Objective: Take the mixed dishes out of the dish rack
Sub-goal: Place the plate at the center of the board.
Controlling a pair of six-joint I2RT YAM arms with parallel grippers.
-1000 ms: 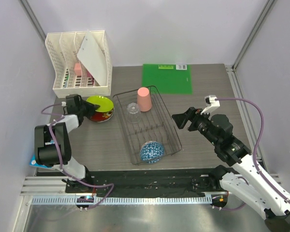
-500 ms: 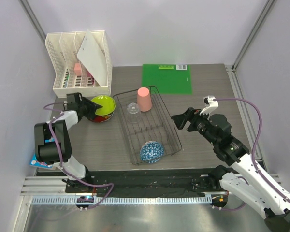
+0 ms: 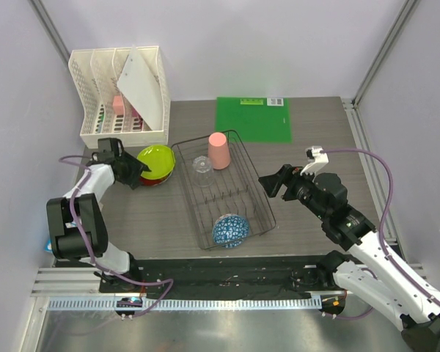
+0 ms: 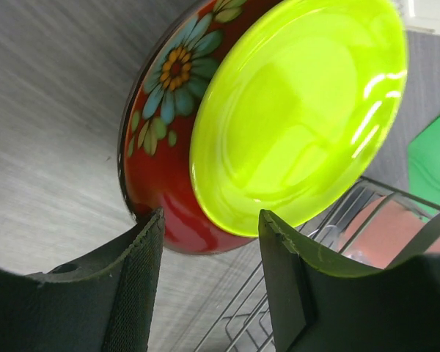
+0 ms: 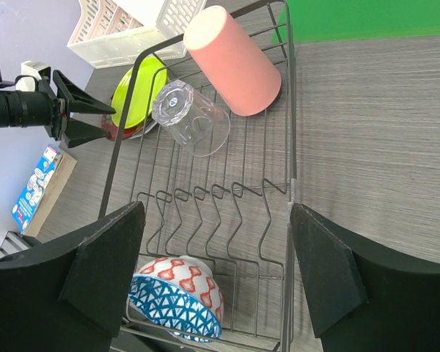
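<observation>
The dark wire dish rack (image 3: 258, 192) holds an upturned salmon-pink cup (image 3: 218, 149), a clear glass tumbler (image 3: 202, 166) and, at its near end, the blue-and-white patterned bowl (image 3: 230, 229). The yellow-green plate (image 3: 157, 159) lies in the dark red patterned plate (image 3: 151, 180) on the table, left of the rack. My left gripper (image 3: 134, 171) is open and empty, its jaws at the plates' left rim (image 4: 209, 271). My right gripper (image 3: 273, 182) is open and empty, above the rack's right side (image 5: 216, 271). A white board (image 3: 141, 86) leans in the organizer.
A white lattice file organizer (image 3: 88, 110) stands at the back left. A green mat (image 3: 253, 119) lies behind the rack. A blue box (image 3: 48, 243) sits at the near left edge. Bare table lies right of the rack.
The left arm has swung its elbow out to the left, and its gripper stays at the plates' left rim. The right gripper has hardly moved.
</observation>
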